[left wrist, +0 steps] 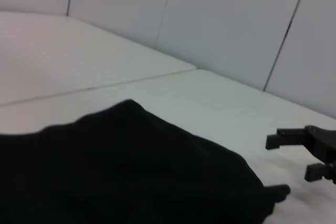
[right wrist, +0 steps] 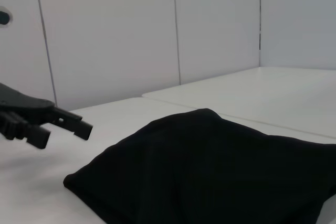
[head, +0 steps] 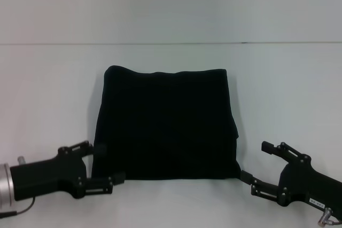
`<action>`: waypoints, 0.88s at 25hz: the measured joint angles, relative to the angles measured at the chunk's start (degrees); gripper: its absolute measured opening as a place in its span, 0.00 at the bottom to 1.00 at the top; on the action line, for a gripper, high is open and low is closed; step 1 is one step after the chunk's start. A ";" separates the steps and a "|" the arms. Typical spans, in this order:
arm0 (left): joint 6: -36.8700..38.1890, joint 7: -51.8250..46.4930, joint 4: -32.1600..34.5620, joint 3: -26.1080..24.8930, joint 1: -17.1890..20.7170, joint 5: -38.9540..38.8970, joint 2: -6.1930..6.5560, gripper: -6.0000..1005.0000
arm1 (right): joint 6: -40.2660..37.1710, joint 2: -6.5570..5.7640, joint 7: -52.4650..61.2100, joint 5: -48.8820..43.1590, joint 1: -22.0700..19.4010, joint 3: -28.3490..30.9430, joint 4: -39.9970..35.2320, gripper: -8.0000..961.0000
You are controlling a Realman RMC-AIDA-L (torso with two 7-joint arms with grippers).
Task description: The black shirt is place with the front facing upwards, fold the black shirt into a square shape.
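The white flat table (head: pixel 48 94) carried the large soft black cloth shirt (head: pixel 164 124), which lay at its centre folded into a near-square block showing only plain black. The left gripper (head: pixel 105 164) sat at the shirt's near left corner, fingers apart, its lower fingertip above the hem. The right gripper (head: pixel 255 161) waited just off the near right corner, likewise spread and empty.

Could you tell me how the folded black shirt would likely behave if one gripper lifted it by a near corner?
The black shirt looks soft, with rounded, puffy edges, so it would probably droop and unfold. Stacked layers may slide apart. The open left gripper and right gripper flank its near corners above the table.
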 joint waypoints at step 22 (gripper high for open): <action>0.38 2.69 -0.53 -0.78 0.44 1.50 -0.56 0.94 | 0.18 -0.03 -0.01 0.59 0.18 1.01 -0.04 0.98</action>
